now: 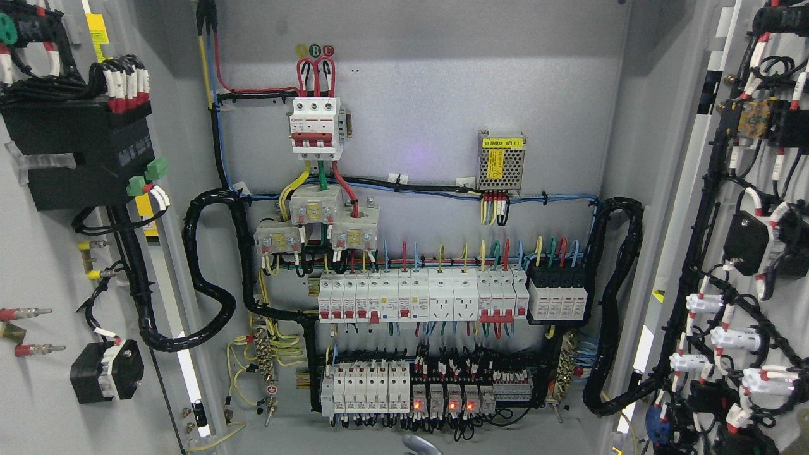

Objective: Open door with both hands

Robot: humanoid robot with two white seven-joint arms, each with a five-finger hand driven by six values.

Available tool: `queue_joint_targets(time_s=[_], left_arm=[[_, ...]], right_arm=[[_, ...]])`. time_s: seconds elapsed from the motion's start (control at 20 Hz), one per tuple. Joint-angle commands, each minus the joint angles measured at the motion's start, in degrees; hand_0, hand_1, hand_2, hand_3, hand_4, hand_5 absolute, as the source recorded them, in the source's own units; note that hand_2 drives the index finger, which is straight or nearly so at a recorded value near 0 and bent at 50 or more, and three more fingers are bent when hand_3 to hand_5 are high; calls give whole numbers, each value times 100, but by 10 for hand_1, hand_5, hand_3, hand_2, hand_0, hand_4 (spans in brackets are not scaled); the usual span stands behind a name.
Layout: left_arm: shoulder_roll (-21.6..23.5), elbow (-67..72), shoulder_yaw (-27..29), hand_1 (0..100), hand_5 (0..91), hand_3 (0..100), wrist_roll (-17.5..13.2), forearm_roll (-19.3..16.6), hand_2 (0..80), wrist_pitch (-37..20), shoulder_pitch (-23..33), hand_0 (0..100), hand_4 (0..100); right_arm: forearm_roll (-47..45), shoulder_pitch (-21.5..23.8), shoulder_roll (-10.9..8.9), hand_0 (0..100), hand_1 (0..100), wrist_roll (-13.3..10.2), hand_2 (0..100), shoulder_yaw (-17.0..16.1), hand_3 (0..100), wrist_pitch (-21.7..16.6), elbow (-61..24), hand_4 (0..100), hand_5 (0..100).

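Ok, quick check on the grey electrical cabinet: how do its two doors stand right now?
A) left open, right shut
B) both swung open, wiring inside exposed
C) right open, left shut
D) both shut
B: the left door and right door both stand swung outward with their inner wiring facing the camera, and the grey cabinet's back panel with its rows of white breakers is fully in view.

A hand (422, 445) shows at the bottom edge. Directly beyond it, on the back panel (430, 95), sits the lower breaker row (366, 387), with the upper breaker row (417, 297) above. The main breaker (316, 126) is mounted farther up-left and the power supply module (501, 162) farther up-right. The left door (38, 392) stands open far left of the hand, the right door (799, 297) far right.
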Motion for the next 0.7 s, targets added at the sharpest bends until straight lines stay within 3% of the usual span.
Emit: queue_joint_targets(time_s=[0.0, 0.15, 0.3, 0.5, 0.65], left_arm=[[372, -3335, 545, 556, 0, 0, -207, -9, 0, -37, 194, 120, 0], [522, -3871, 554, 556, 0, 0, -777, -9, 0, -256, 238, 120, 0], [549, -4119, 571, 556, 0, 0, -1314, -9, 0, -913, 308, 120, 0], [549, -4329, 720, 556, 0, 0, -1368, -9, 0, -1636, 370, 120, 0], [540, -4558, 975, 556, 0, 0, -1386, -9, 0, -2083, 501, 120, 0]], right_arm=[[84, 869, -199, 0, 500, -7, 40, -1390, 0, -318, -1011, 0, 0], [84, 1020, -199, 0, 500, 2, 40, -1531, 0, -661, -1117, 0, 0], [84, 1020, -182, 0, 500, 2, 40, -1758, 0, -960, -1117, 0, 0], [66, 958, -208, 0, 500, 2, 40, -2172, 0, -1092, -1126, 0, 0], [31, 1011, -217, 0, 500, 2, 40, -2190, 0, -1276, -1126, 0, 0]])
